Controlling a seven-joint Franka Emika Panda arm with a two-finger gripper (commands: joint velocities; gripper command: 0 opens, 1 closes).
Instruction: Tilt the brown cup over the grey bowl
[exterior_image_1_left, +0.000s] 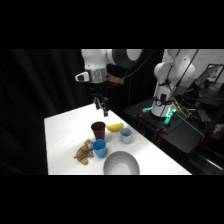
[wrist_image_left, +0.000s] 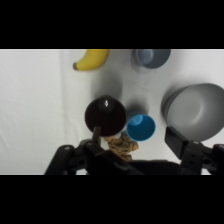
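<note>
We see the two-finger gripper (exterior_image_1_left: 101, 106) hovering above the upright dark reddish-brown tapered plastic cup (exterior_image_1_left: 98, 131), jaws spread, empty; the wide light grey bowl (exterior_image_1_left: 121, 163) sits nearby.

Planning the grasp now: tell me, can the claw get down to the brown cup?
Probably yes: the claw hangs above the brown cup, nothing between them; the blue cup crowds one side.

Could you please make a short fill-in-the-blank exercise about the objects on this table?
1. The brown cup stands ___ on the table.
2. The cup nearest the grey bowl is bright ___.
3. The yellow fruit beside the small pale cup is a ___.
4. The end effector hangs ___ the brown cup.

Missing words: upright; blue; banana; above
</note>
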